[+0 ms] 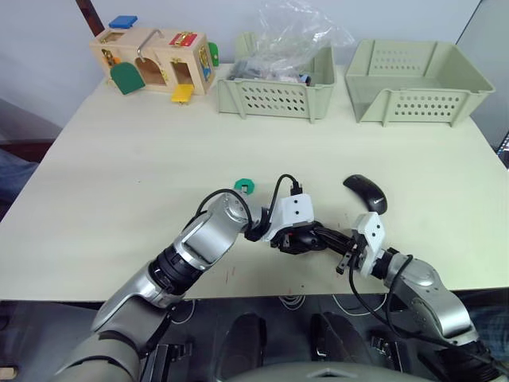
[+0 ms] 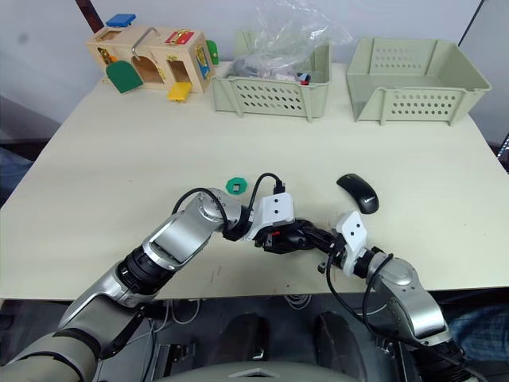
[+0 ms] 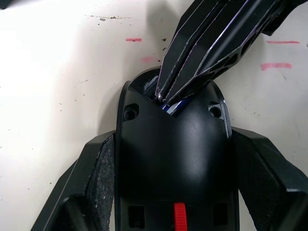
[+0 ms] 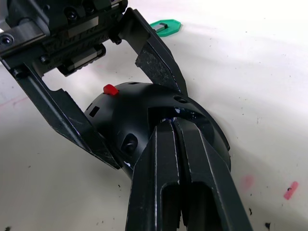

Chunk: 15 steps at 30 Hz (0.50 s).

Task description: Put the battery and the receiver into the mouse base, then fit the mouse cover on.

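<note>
Black, oval, palm-sized plastic mouse base with a red patch, seen from the head views near the front edge of the pale cream bench; clamped at its flanks by the left end effector; met from the other side by the right end effector; thin, glossy black curved mouse cover lying apart on the bench, behind the right arm; round green scalloped disc just behind the left wrist, with a dark piece at its centre, too small to name as the receiver; two pale green plastic baskets and a wooden latch box well apart at the far edge.

Left wrist view: base gripped between both padded fingers; right end effector tapering into the open compartment, pressed together on a blue-and-silver battery, only a sliver visible.

Right wrist view: fingers nearly together, tips down in the base's cavity; red tab on top.

Judged light, rigid and smooth, so likely slippery; best held at the flanks, as now; battery stiff, small, prone to roll; cover thin, probably flexible, best taken by its long edges.
</note>
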Available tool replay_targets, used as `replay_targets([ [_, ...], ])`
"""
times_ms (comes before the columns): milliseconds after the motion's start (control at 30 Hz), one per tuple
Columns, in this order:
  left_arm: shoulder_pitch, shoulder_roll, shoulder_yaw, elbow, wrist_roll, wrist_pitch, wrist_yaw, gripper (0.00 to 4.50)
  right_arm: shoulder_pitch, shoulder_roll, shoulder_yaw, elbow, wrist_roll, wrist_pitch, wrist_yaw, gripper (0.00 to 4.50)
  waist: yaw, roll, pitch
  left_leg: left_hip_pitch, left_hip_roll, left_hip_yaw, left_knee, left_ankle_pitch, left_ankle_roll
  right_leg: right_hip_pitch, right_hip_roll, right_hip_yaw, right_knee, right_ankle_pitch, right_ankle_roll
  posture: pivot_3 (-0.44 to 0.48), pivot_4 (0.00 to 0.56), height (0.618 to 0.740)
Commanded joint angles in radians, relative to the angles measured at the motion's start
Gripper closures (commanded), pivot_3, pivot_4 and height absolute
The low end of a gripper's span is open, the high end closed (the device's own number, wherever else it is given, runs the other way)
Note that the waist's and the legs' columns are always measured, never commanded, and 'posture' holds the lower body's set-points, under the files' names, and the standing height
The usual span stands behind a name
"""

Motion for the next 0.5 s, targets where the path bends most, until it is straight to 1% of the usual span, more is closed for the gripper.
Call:
replay_targets([
  [33,0.000,-0.002,-0.016,-0.006,0.000,-0.002,-0.007,1.60,0.027,-0.007,0.024,0.068,-0.027,0.082,-0.014,4.47,0.000,0.000,-0.002,0.000,0.000,0.000,0.000,0.000,0.000,0.000,0.000,0.000,0.000,0.000,0.000,0.000,0.150,0.740],
  [100,-0.001,-0.002,-0.016,-0.004,0.000,-0.002,-0.007,1.60,0.022,0.003,-0.016,0.038,0.017,0.079,-0.006,4.47,0.001,0.000,-0.002,0.000,0.000,0.000,0.000,0.000,0.000,0.000,0.000,0.000,0.000,0.000,0.000,0.000,0.150,0.740],
  [167,-0.001,-0.001,-0.016,-0.004,0.001,-0.003,-0.008,1.60,0.018,-0.022,-0.039,0.005,0.019,0.064,0.011,4.47,0.001,0.000,-0.002,0.000,0.000,0.000,0.000,0.000,0.000,0.000,0.000,0.000,0.000,0.000,0.000,0.000,0.150,0.740],
  [233,0.000,0.000,-0.018,-0.002,0.003,-0.007,-0.009,1.60,0.033,-0.120,-0.120,-0.109,0.128,0.113,0.116,4.47,0.004,0.003,0.000,0.000,0.000,0.001,0.000,0.000,0.000,0.000,0.000,0.000,0.000,0.000,0.000,0.000,0.150,0.740],
  [300,0.001,-0.003,-0.020,0.007,0.006,-0.015,-0.008,1.60,0.076,-0.262,-0.204,-0.199,0.212,0.126,0.258,3.95,0.005,0.003,0.001,-0.002,-0.001,0.001,0.000,0.000,0.000,-0.001,-0.001,0.001,-0.001,0.000,0.000,0.000,0.150,0.740],
  [333,0.001,-0.005,-0.021,0.010,0.006,-0.018,-0.007,1.60,0.092,-0.308,-0.230,-0.217,0.233,0.120,0.301,3.68,0.005,0.004,0.001,-0.002,-0.001,0.001,0.000,0.000,0.000,0.000,-0.001,0.001,-0.001,0.000,0.000,0.000,0.150,0.740],
  [367,0.001,-0.006,-0.021,0.015,0.007,-0.021,-0.006,1.60,0.110,-0.352,-0.266,-0.227,0.250,0.115,0.336,3.23,0.004,0.003,0.001,-0.002,-0.001,0.002,0.000,0.000,0.000,-0.001,-0.001,0.001,-0.002,0.000,0.000,0.000,0.150,0.740],
  [433,0.002,-0.006,-0.021,0.018,0.008,-0.027,-0.007,1.60,0.147,-0.411,-0.341,-0.230,0.269,0.095,0.386,2.05,0.003,0.003,0.001,-0.001,0.000,0.002,0.000,0.000,0.000,0.000,0.000,0.001,-0.001,0.000,0.000,0.000,0.150,0.740],
  [467,0.002,-0.006,-0.021,0.020,0.008,-0.029,-0.007,1.60,0.160,-0.429,-0.365,-0.230,0.270,0.087,0.401,1.84,0.003,0.003,0.001,-0.001,0.000,0.002,0.000,0.000,0.000,0.000,0.000,0.001,-0.001,-0.002,0.003,0.000,0.150,0.740],
  [500,0.002,-0.006,-0.021,0.021,0.009,-0.031,-0.007,1.60,0.173,-0.438,-0.388,-0.231,0.275,0.084,0.414,1.25,0.004,0.003,0.001,-0.001,0.000,0.002,0.000,0.000,0.000,0.000,0.000,0.001,-0.001,-0.002,0.003,0.000,0.150,0.740],
])
